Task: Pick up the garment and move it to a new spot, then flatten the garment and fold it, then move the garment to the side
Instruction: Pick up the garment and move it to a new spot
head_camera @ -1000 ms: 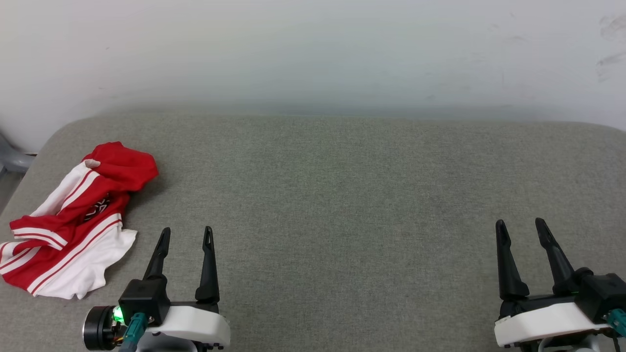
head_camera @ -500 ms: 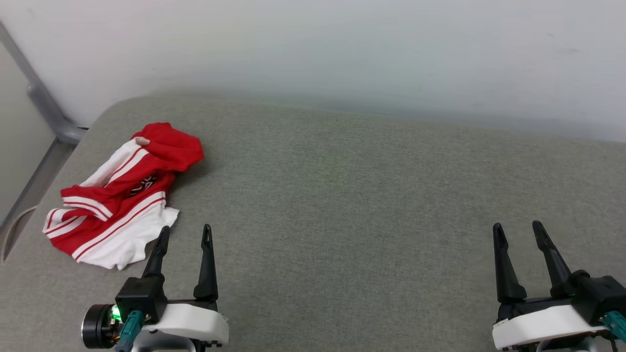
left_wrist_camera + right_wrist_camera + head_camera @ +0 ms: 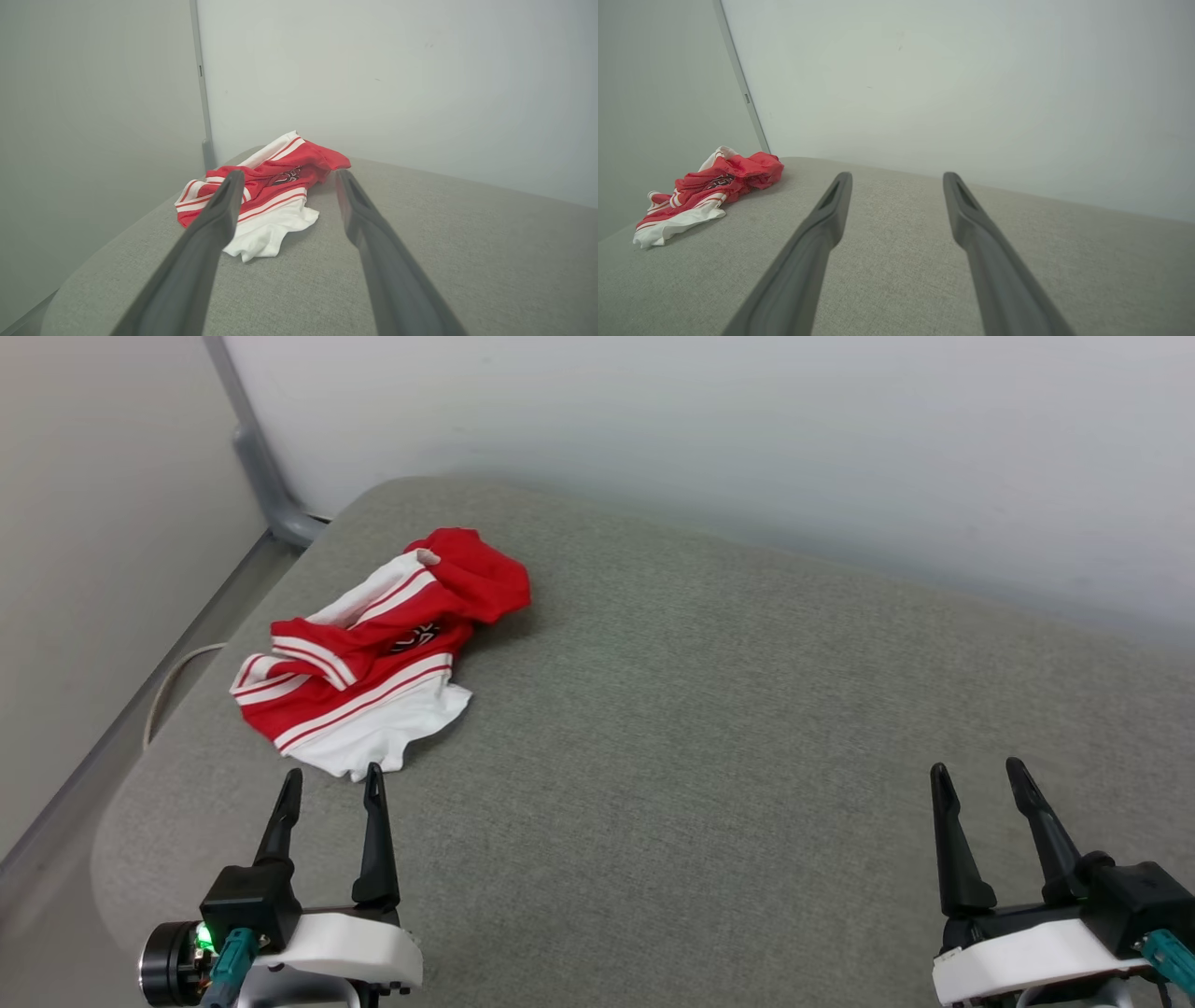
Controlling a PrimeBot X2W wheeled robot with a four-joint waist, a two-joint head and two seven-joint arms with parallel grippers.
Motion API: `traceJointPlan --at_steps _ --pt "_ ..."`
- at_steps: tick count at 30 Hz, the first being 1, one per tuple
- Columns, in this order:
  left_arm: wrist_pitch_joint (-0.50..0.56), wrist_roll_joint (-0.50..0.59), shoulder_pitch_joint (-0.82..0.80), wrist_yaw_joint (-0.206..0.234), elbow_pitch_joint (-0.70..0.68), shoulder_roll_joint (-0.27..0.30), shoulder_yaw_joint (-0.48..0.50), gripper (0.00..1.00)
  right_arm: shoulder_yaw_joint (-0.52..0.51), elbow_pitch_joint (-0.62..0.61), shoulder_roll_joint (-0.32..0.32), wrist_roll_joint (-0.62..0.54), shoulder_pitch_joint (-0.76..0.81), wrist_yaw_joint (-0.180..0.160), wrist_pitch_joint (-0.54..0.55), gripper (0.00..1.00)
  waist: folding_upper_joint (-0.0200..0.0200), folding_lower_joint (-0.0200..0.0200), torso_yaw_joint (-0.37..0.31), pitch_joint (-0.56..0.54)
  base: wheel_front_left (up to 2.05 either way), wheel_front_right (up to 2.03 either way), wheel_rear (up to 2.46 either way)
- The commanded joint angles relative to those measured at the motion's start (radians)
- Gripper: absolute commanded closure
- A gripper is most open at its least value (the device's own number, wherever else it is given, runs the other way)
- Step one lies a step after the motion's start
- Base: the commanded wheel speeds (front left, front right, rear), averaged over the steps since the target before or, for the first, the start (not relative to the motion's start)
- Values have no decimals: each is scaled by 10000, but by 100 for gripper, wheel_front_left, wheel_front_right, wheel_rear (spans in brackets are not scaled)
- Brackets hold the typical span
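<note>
the grey cushion [image 3: 747,756] carries the garment [image 3: 373,644] on its far left corner, crumpled, with its long axis going slantwise from the near left to the far right. it lies straight ahead of the left gripper [image 3: 333,771], the white edge just beyond its tips and, as far as i can judge, not touching them, so this arm is clearly the nearer one. the right gripper [image 3: 976,767] is well apart from it, over bare cushion. both jaws stand wide and hold nothing.

A grey fabric surface [image 3: 709,756] with a rounded corner meets a plain pale wall [image 3: 747,429] beside a grey post [image 3: 254,467].
</note>
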Motion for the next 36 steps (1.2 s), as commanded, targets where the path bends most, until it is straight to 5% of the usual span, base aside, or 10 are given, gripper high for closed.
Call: traceJointPlan --at_steps 1,12,21,28,36 --pt "-28 -14 -50 25 8 -6 59 0 11 -9 13 -62 -5 -7 -21 0 0 -1 400 52 0 0 0" --pt "-28 -181 123 54 20 -7 314 0 76 34 13 -51 -29 -7 -21 0 0 -1 1282 60 0 0 0" --pt "-28 -147 70 8 59 -8 482 0 179 13 11 -102 -99 -7 -21 0 0 -1 1184 92 0 0 0" --pt "-28 -227 -1145 -693 103 52 1360 0 172 -197 13 -405 -340 -7 -21 0 0 -1 769 648 0 0 0" --pt "-28 -604 -3709 -1453 639 945 2363 0 116 -769 13 -1095 -1027 -7 -21 0 0 -1 210 2175 0 0 0"
